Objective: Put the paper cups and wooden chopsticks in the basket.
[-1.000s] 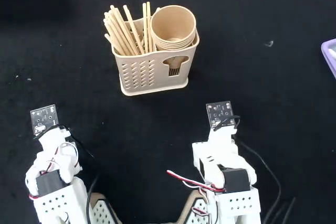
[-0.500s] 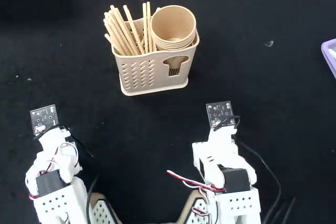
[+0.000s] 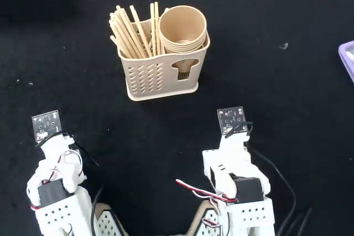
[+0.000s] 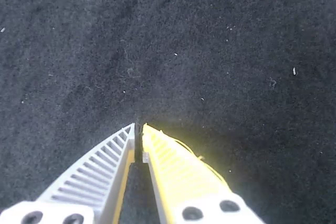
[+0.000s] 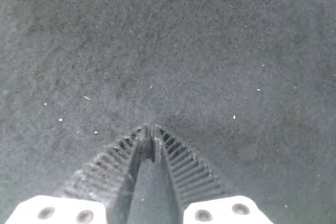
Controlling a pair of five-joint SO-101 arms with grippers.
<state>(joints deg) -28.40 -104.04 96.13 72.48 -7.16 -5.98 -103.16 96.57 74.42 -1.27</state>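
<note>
Paper cups (image 3: pixel 182 26) nest in the basket (image 3: pixel 160 78), right compartment, wooden chopsticks (image 3: pixel 131 32) upright in its left — task seemingly done — so left gripper (image 4: pixel 139 127) and right gripper (image 5: pixel 150 129) sit closed, empty, over the near worktop (image 3: pixel 293 114).

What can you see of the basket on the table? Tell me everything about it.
The basket is a beige, plastic-looking caddy standing upright on the black table. Its front wall has rows of small slots on one side and a keyhole-shaped cutout on the other. A bundle of wooden chopsticks leans out of one end; a stack of paper cups sits in the other. Nothing else touches it.
</note>
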